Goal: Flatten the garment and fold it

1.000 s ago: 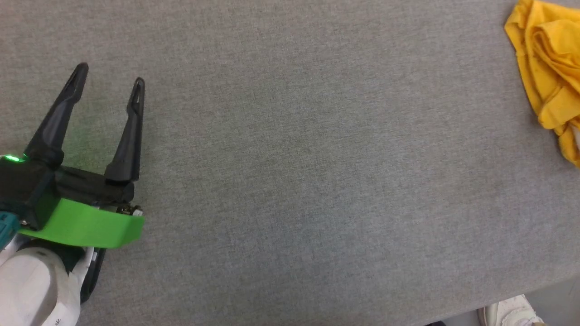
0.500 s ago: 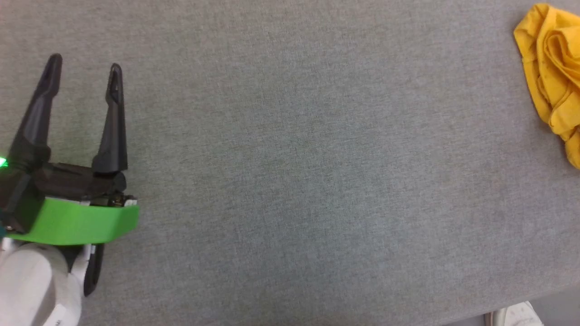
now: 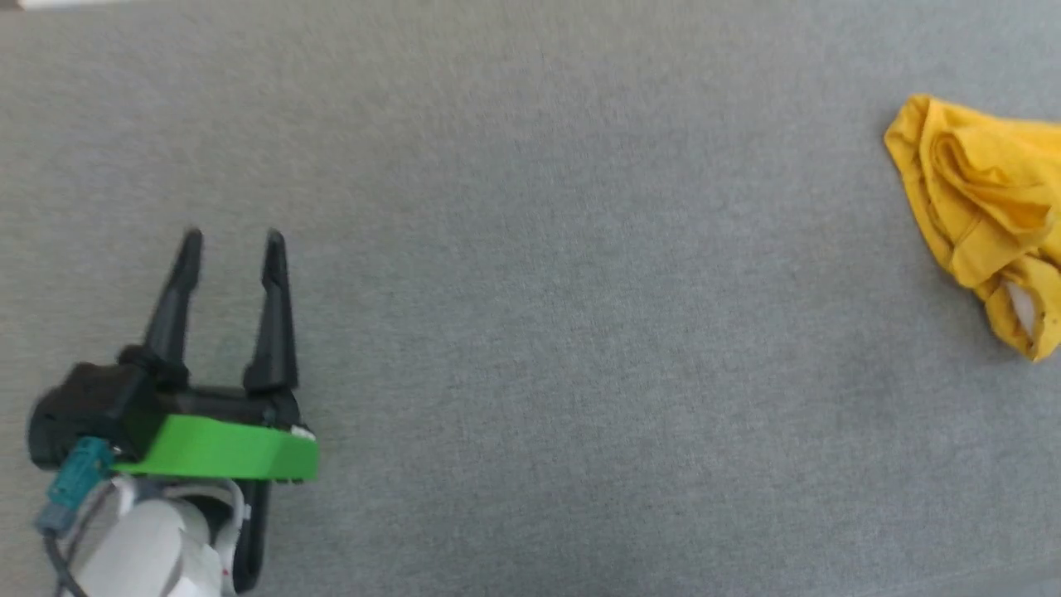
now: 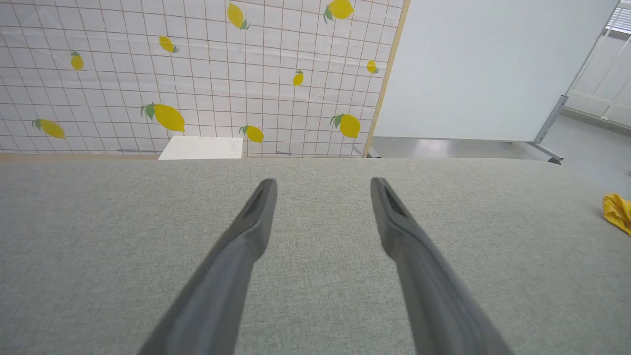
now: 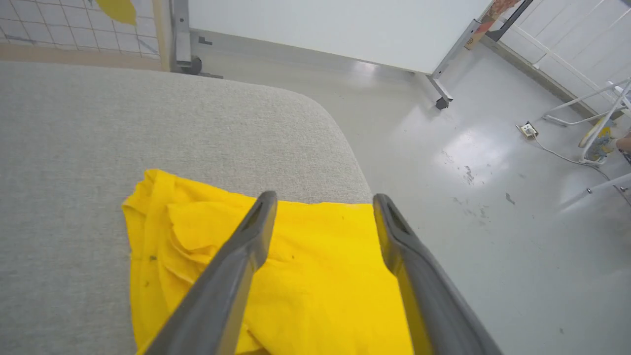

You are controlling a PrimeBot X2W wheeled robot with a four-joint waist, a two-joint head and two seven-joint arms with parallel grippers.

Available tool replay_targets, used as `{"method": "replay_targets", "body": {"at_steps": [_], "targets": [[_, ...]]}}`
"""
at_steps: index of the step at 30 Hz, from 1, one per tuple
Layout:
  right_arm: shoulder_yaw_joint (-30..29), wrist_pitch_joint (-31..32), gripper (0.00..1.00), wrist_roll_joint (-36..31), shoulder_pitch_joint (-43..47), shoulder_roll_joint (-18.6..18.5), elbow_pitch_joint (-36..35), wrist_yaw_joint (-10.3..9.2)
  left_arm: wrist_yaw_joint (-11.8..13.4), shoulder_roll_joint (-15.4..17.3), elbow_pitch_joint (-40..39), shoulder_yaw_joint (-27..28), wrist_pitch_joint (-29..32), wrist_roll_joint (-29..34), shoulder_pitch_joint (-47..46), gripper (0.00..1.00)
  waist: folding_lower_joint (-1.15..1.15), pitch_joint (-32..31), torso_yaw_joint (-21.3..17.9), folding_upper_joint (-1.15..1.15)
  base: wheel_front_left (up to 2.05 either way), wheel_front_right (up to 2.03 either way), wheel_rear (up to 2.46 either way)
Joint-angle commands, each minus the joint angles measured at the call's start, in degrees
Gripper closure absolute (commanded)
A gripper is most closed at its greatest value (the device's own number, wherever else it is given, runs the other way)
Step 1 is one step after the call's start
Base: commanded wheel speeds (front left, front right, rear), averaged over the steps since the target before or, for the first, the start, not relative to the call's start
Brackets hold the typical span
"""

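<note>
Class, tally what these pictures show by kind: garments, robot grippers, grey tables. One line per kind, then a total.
garment: 1
grippers, the left gripper and the right gripper: 2
table: 1
Total: 4

A crumpled bright yellow cotton garment (image 3: 978,207) lies bunched at the right edge of a grey woven fabric tabletop (image 3: 580,332), partly cut off by the frame. Well apart, at lower left, the robot's left gripper (image 3: 234,239) hovers with its two long dark fingers spread and pointing up, a bright green band (image 3: 224,452) around its base and a teal connector (image 3: 70,481) beside the pale forearm.
</note>
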Motion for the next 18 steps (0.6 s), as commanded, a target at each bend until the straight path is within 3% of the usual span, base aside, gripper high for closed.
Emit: {"method": "replay_targets", "body": {"at_steps": [1, 10, 18], "targets": [[0.1, -0.93, 0.0, 0.96, 1.74, 1.38, -1.54, -0.1, -0.44, -0.78, 0.81, -0.26, -0.4, -0.93, 0.95, 0.0, 0.0, -8.18, 3.58, 0.0, 0.0, 0.0, 0.0], [1.32, -4.16, 0.0, 3.25, 15.21, 12.33, -16.29, -0.1, -1.39, -4.13, 4.89, -1.05, -0.95, -1.91, 4.45, 0.0, 0.0, -16.84, 8.2, 0.0, 0.0, 0.0, 0.0], [3.02, -7.99, 0.0, 0.82, 24.79, 17.58, -25.61, -0.1, -1.57, -5.68, 7.73, -1.28, -1.11, -1.11, 6.64, 0.0, 0.0, -20.95, 11.49, 0.0, 0.0, 0.0, 0.0]]}}
